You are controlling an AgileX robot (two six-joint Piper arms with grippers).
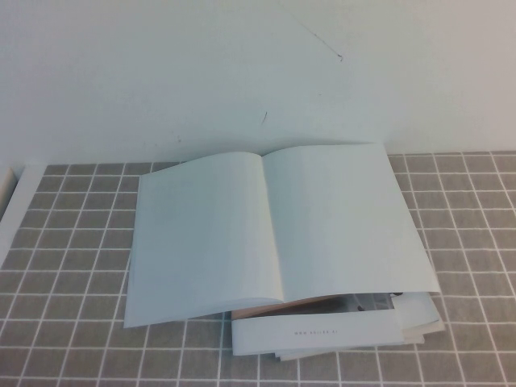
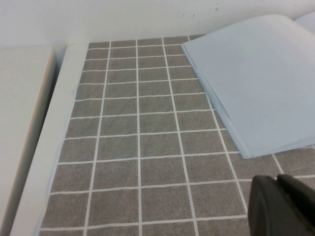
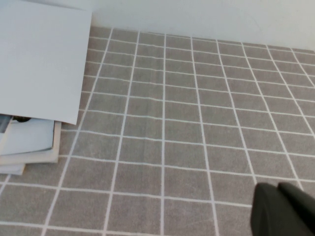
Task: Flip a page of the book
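Note:
The book (image 1: 274, 226) lies open on the grey tiled table, showing two blank white pages. Its right page (image 1: 347, 218) is flat and blank, its front edge overhanging a smaller stack of sheets. The book's left half shows in the left wrist view (image 2: 261, 83) and its right corner in the right wrist view (image 3: 39, 59). My left gripper (image 2: 278, 184) is shut and empty over bare tiles, left of the book and apart from it. My right gripper (image 3: 278, 189) is shut and empty over bare tiles, right of the book. Neither arm shows in the high view.
A stack of white sheets (image 1: 339, 330) with a tiny line of print lies under the book's front right corner, also seen in the right wrist view (image 3: 27, 145). A white raised border (image 2: 44, 147) runs along the table's left side. A white wall stands behind.

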